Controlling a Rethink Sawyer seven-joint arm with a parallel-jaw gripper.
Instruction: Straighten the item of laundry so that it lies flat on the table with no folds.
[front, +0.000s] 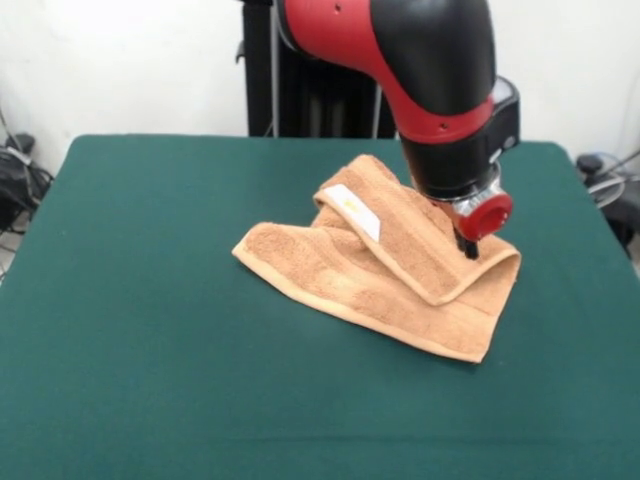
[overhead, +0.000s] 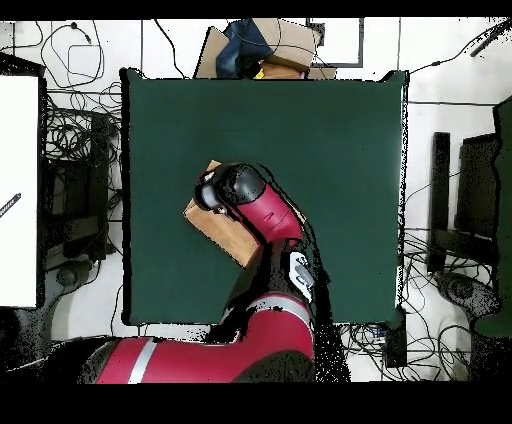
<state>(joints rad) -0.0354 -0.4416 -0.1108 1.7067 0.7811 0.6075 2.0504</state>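
Note:
The item of laundry (front: 340, 265), a light orange-brown towel, lies folded right of the table's (front: 150, 300) middle. One flap is turned over the lower layer, and a white label (front: 355, 210) shows on its upper end. My gripper (front: 467, 246) points down onto the folded flap near the towel's right corner and hovers above the cloth. It does not hold the cloth. In the overhead view the arm (overhead: 255, 200) covers the gripper and most of the towel (overhead: 222, 232). Only a brown strip shows on the green table (overhead: 320, 150).
Green cloth stretches wide to the left of the towel and in front of it. Beyond the table's edges lie cables (overhead: 75, 130), a cardboard box (overhead: 270, 50) and a white board (overhead: 20, 190). The arm's black and red wrist (front: 440, 90) hangs above the towel's far right part.

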